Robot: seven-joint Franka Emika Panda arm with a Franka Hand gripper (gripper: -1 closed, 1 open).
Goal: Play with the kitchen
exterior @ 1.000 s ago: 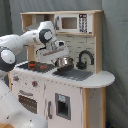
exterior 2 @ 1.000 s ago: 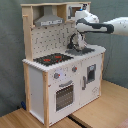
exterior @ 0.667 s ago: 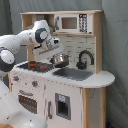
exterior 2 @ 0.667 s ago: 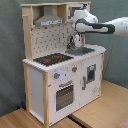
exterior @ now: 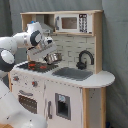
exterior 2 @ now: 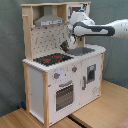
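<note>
The toy kitchen is white and pale wood, with a black faucet, a grey sink and a red-ringed hob. In the second exterior view the kitchen shows its grey hood, hob and oven door. My gripper is shut on a small metal pot and holds it just above the counter, between hob and sink. In the second exterior view the gripper holds the pot, which looks dark, in front of the brick-patterned backsplash.
A toy microwave sits on the upper shelf above the sink. Knobs line the front panel above the oven. The kitchen stands on a wooden floor before a grey curtain. My white arm reaches in from the first exterior view's left.
The gripper has carried the pot from over the sink toward the hob, leftward in the first exterior view, and slightly up.
</note>
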